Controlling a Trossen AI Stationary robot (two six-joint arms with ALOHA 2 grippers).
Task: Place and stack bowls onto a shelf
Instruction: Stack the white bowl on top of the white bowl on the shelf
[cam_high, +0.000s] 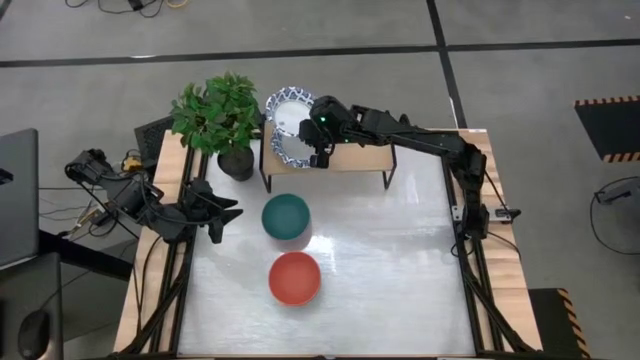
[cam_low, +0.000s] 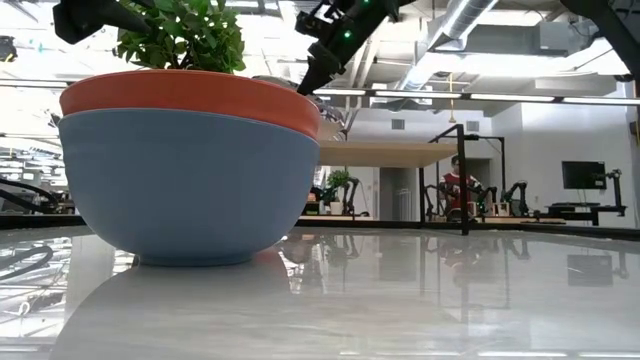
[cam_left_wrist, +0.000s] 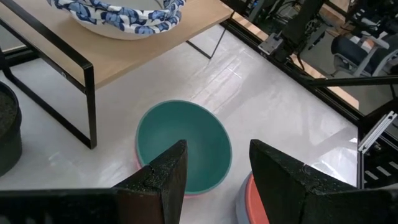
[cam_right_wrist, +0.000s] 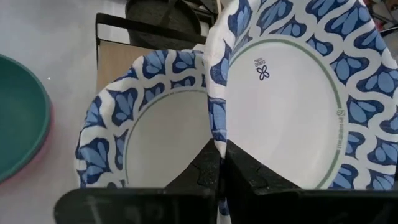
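Over the shelf (cam_high: 345, 158), the right pincer (cam_high: 319, 150) pinches a blue-patterned bowl (cam_right_wrist: 292, 93) by its thin rim; it looks light and bendy. The left pincer (cam_left_wrist: 214, 180) waits half open.

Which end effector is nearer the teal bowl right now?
Left. The left end effector hangs open well above and to the left of the teal bowl, not touching it. The right end effector is up over the shelf, pinching a blue-patterned bowl by its rim.

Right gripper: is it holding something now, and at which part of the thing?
The right gripper pinches the rim of a white bowl with blue pattern, tilted over a second patterned bowl on the shelf.
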